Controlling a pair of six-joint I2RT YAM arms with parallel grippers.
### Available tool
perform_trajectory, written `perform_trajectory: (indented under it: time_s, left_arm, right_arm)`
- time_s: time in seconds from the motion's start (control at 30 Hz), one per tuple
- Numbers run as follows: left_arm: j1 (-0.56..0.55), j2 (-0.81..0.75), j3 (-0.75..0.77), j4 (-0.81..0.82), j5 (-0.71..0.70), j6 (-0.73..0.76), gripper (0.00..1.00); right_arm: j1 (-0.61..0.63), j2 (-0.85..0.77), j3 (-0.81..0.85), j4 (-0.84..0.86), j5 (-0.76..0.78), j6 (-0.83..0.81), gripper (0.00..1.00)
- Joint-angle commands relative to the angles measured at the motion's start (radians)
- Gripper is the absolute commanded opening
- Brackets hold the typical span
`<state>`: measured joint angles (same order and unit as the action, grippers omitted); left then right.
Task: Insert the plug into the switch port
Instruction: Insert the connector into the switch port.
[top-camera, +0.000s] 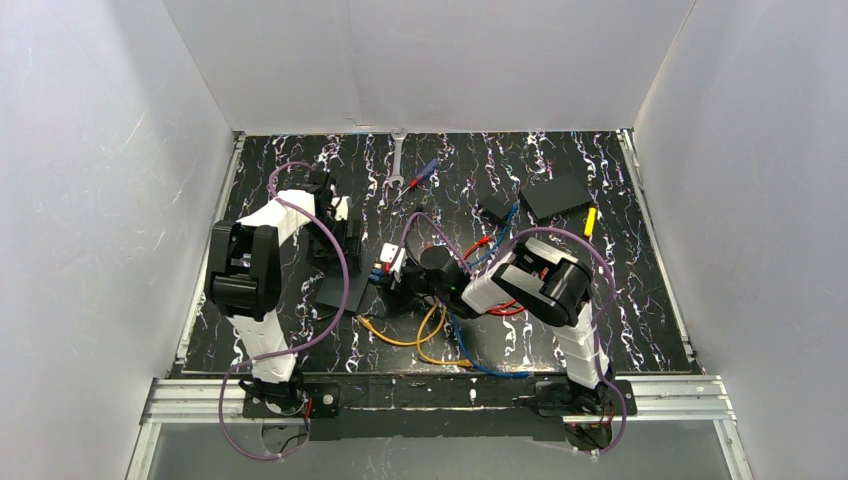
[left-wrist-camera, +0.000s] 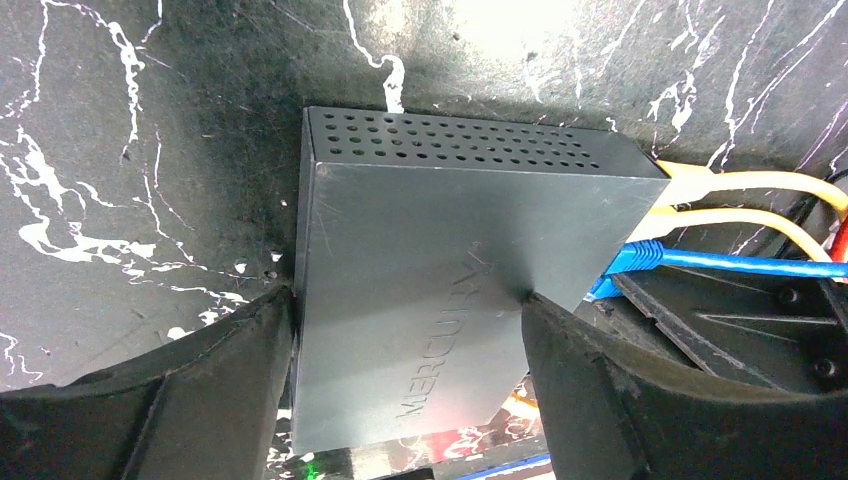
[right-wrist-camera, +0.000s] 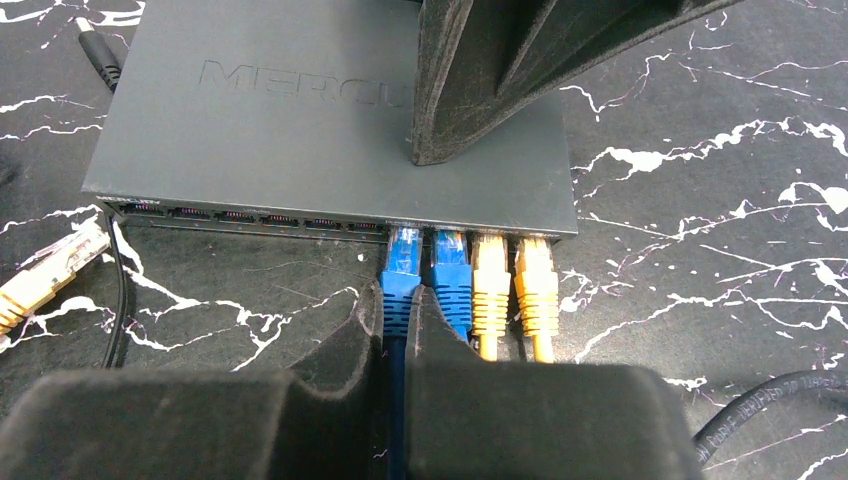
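Your right tool is pinched narrow on the boot of the blue plug, and its cable runs back between the fingers. The grip is close behind the plug, which is good because it leaves little cable to buckle.

The plug's nose is at the front edge of the switch, next to a second blue plug on its right. Two yellow plugs sit beyond that. From this angle I can't tell whether your plug has latched or is only part way in.

Push straight along the plug's own line, level with the desk. Don't let it twist toward the blue neighbour, or the two boots will rub and cock it sideways. Judge depth against the seated plugs and stop when yours sits level with them. If it won't go in, back off slightly and square it up rather than pressing harder.

The free ports run off to the left, so you have room on that side to straighten.

Further back, your left tool stands wide, with one finger at the edge and the other on top of the switch, which lies flat on the desk between the arms. That hold is what you push against, so let go of the switch only once the plug is home.
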<state>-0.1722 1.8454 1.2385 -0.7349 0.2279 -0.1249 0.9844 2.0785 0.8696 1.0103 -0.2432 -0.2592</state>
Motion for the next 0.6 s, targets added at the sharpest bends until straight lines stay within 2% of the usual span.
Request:
perform_trajectory:
  time_s: [0.0, 0.3, 0.57]
  left_arm:
    - [-0.081, 0.061, -0.037, -0.044, 0.022, -0.029, 0.77]
    - [-0.051, 0.053, -0.038, -0.036, -0.034, -0.041, 0.77]
    - [-0.024, 0.044, -0.04, -0.031, -0.054, -0.045, 0.77]
  right_arm:
    - [0.031, -0.062, 0.082, 0.113, -0.098, -0.009, 0.04]
    - [0.031, -0.092, 0.017, 0.079, -0.067, 0.015, 0.32]
    - [0.031, -0.178, -0.034, 0.003, -0.031, -0.015, 0.48]
